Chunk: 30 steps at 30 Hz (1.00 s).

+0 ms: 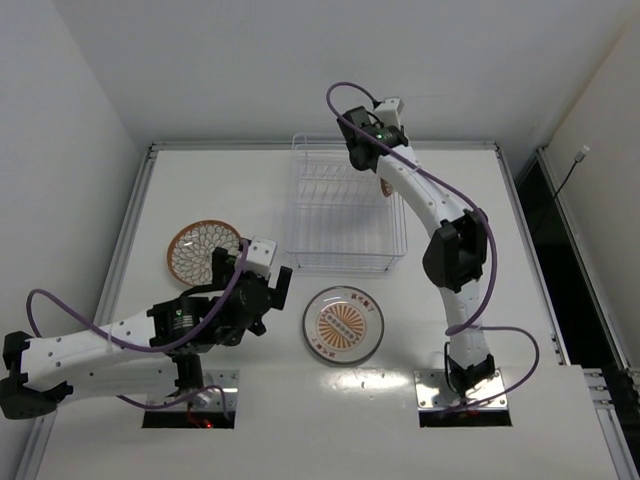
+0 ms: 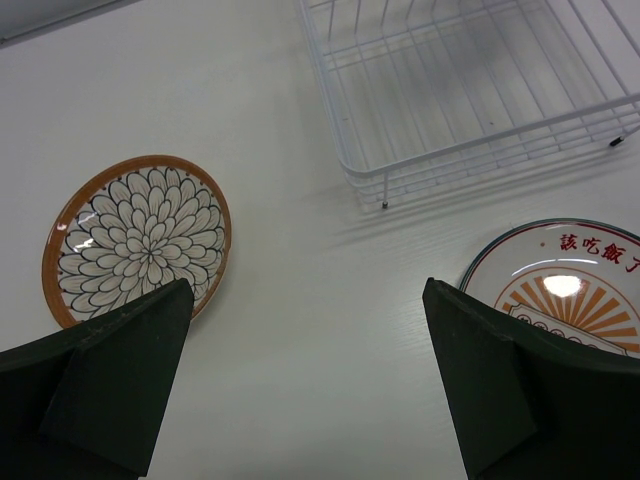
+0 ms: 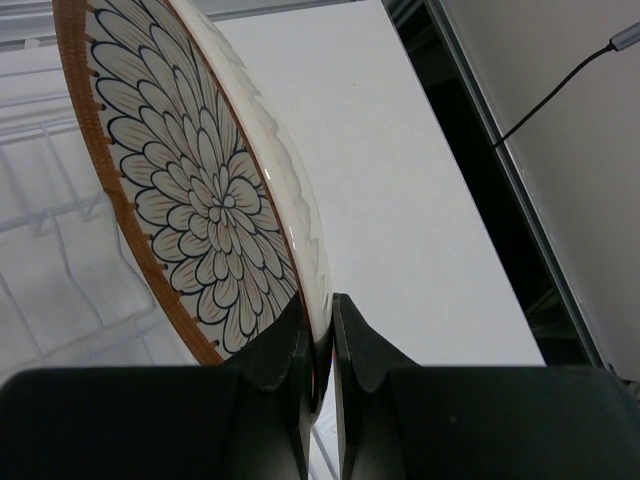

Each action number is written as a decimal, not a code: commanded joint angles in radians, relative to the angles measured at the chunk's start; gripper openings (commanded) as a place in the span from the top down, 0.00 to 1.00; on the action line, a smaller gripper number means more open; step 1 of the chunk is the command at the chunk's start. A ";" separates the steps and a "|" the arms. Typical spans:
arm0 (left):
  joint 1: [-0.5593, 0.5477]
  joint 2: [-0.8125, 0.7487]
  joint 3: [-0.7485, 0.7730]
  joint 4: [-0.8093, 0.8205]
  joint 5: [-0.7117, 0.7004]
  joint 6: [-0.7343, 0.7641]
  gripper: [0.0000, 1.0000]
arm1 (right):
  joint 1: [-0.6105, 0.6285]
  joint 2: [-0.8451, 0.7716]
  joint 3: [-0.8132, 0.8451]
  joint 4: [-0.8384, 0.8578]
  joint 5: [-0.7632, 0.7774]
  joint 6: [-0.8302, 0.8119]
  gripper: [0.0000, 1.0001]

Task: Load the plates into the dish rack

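Now the right gripper (image 3: 320,312) pinches a flower plate (image 3: 200,200), standing on edge, at the dish rack's (image 1: 340,266) right side. The left gripper (image 2: 307,290) gapes wide. A sunburst plate (image 1: 345,325) and a second flower plate (image 1: 203,250) lie flat on the white table (image 1: 230,180) in front of the rack. White walls (image 1: 300,60) stand behind it.

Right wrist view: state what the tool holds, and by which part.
The right tool is shut on the round orange-rimmed ceramic plate with white petal pattern, pinching it by its rim.

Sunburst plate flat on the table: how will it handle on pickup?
The sunburst plate shows a glare spot, so likely glazed and slippery. It lies flat on the table, so its rim is probably hard to get under. Looks ceramic: likely rigid, may chip if dropped.
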<state>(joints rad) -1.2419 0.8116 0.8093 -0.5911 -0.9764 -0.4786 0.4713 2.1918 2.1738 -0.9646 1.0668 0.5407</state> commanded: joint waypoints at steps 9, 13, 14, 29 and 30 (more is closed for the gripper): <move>0.009 0.006 -0.002 0.014 -0.021 0.001 0.01 | 0.118 0.081 0.049 0.072 0.211 -0.091 0.93; 0.009 0.006 -0.002 0.023 -0.021 0.001 0.01 | 0.128 0.095 0.035 0.063 0.138 -0.082 0.92; 0.009 0.006 -0.002 0.024 -0.021 0.001 0.01 | 0.128 0.095 0.008 0.063 0.121 -0.082 0.92; 0.009 0.015 -0.002 0.024 -0.021 0.001 0.01 | 0.087 -0.024 -0.176 0.090 -0.257 -0.013 0.73; 0.009 0.015 -0.002 0.024 -0.021 0.001 0.01 | 0.087 -0.049 -0.177 0.090 -0.283 -0.013 0.69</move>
<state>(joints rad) -1.2419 0.8295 0.8093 -0.5900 -0.9768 -0.4786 0.5697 2.2681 2.0003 -0.8860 0.9096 0.5064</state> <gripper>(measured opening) 0.991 0.288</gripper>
